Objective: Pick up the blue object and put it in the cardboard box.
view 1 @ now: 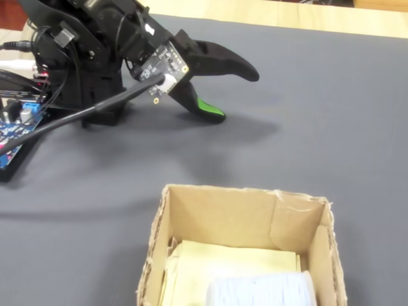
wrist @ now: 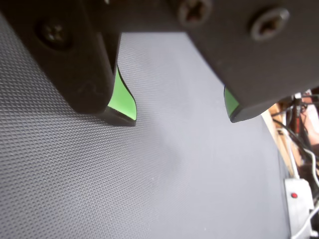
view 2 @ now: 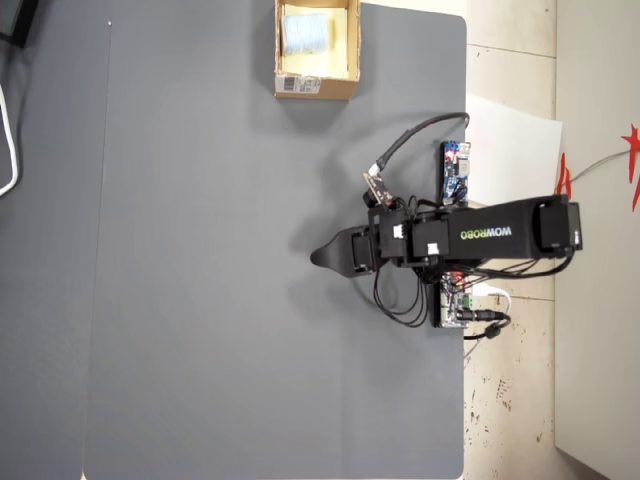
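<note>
So my gripper (view 1: pixel 236 95) is hanging low over the dark textured mat (view 2: pixel 200 300), jaws spread apart with nothing between them. In the wrist view it's just the two green-lined fingertips (wrist: pixel 124 99) and bare mat in the gap. The blue object (view 1: pixel 261 290), that pale ribbed roll, is already sitting inside the cardboard box (view 1: pixel 242 210); in the overhead view the box sits up at about 12 o'clock on the mat, with the barcode label on the side facing me, and the roll is at its far end. From the box, my gripper is off around 6 o'clock, well apart from it. So as far as I can judge the drop is done and I'm basically parked. What could still go wrong: if I swing back toward the box with the jaws this low, I'd probably clip the wall and shove the whole thing, since it looks light. There's also a loose cable (view 2: pixel 410 140) looping near my wrist that could snag on a wide swing. The circuit boards (view 2: pixel 455 170) by my base look exposed too.
</note>
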